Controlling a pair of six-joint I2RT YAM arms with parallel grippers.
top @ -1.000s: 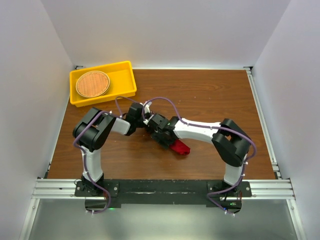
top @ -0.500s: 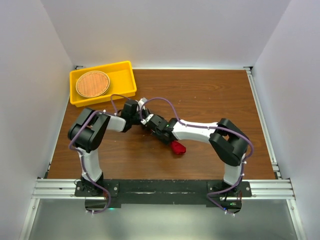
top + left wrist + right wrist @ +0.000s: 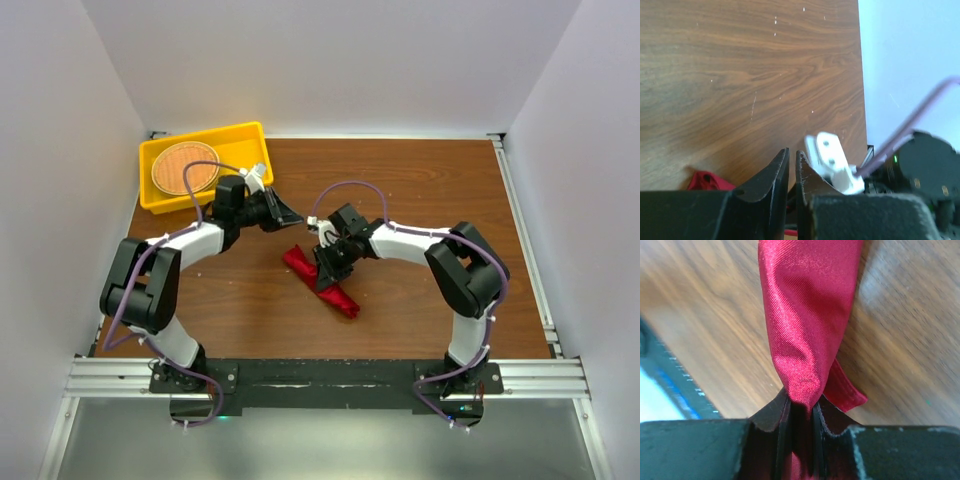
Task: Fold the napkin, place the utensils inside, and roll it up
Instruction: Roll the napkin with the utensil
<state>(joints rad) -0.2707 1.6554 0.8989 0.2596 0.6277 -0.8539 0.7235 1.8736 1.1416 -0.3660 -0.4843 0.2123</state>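
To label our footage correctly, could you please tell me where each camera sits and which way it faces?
Top external: above and behind the bases, looking down on the table; shows left arm, right arm, left hand, right hand.
Left wrist: on the left arm, looking along its shut fingers across the wood.
Right wrist: on the right arm, looking down past fingers pinching the napkin.
Shared: all three show the red napkin.

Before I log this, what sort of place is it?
Probably a robotics lab test cell: a wooden table boxed in by plain white walls, the left arm and right arm mounted on a metal rail at its near edge, and a yellow bin holding a woven mat.
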